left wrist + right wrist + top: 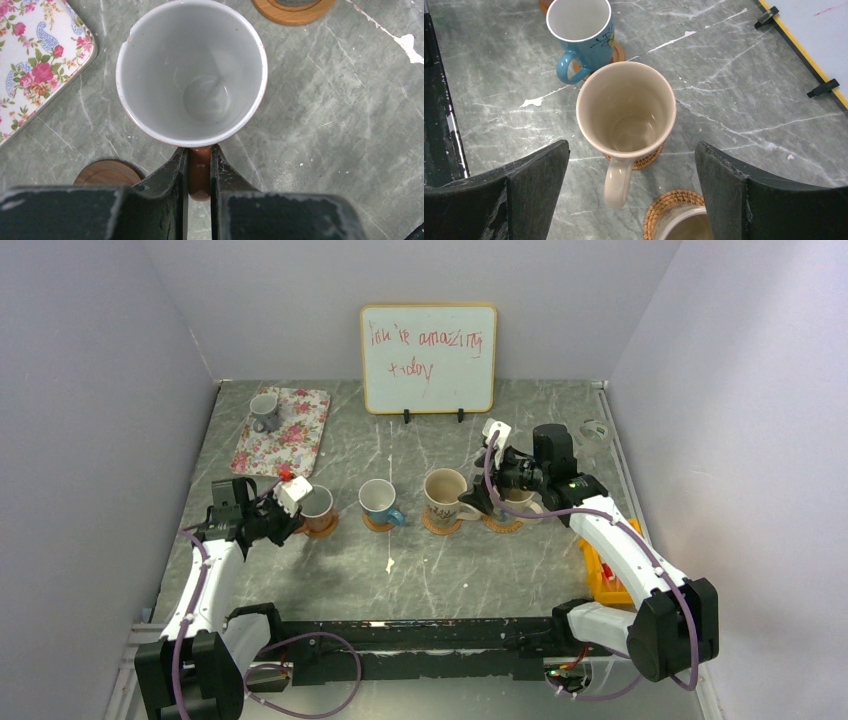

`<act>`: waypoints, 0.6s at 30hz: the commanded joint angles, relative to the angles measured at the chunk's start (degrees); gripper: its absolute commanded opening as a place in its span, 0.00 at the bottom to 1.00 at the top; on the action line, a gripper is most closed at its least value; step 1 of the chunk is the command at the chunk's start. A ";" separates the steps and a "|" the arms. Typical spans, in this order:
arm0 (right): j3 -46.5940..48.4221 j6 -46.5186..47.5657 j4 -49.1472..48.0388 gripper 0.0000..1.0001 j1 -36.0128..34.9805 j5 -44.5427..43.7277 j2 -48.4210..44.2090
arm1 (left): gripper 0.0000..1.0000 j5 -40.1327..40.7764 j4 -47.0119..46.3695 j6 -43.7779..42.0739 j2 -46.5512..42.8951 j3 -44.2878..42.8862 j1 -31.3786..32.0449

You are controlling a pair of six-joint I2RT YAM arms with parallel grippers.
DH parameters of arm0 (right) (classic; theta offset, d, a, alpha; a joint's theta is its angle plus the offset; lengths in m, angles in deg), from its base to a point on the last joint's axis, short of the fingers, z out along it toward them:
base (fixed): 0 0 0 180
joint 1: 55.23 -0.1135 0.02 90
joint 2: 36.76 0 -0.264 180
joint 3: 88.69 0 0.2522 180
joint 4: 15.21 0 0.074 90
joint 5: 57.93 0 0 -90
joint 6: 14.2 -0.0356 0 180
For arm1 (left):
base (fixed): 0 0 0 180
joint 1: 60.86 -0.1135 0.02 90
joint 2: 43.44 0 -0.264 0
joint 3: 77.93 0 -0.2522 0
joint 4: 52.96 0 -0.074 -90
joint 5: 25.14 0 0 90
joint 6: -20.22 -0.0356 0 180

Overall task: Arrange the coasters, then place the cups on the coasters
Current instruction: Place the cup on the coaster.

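Note:
My left gripper (199,167) is shut on the brown handle of the orange-brown cup (192,70), which is white inside. A dark brown coaster (107,172) lies beside that cup, partly under my finger. The same cup (317,506) heads a row with the blue-handled cup (378,502) and a cream cup (445,496), each on a coaster. My right gripper (631,146) is open, held well above the cream cup. That cup (626,107) stands on a woven coaster (646,160). A second cream cup (684,225) sits on another woven coaster (664,202). A small grey cup (265,412) stands on the floral tray (300,430).
A whiteboard (428,358) stands at the back of the table. An orange-yellow object (605,575) lies by the right arm. A white scrap (389,564) sits in front of the row. Walls close in on the left, right and back.

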 commanded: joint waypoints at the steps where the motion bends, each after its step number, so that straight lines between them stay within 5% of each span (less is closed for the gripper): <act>1: 0.91 0.33 -1.26 1.00 -0.15 0.72 -0.41 | 0.09 -2.74 1.22 -1.91 -0.51 -2.55 -0.02; 18: 0.88 0.24 -1.26 1.00 -0.07 0.76 -0.64 | 0.33 -0.67 0.71 -1.38 -1.77 -1.81 -0.02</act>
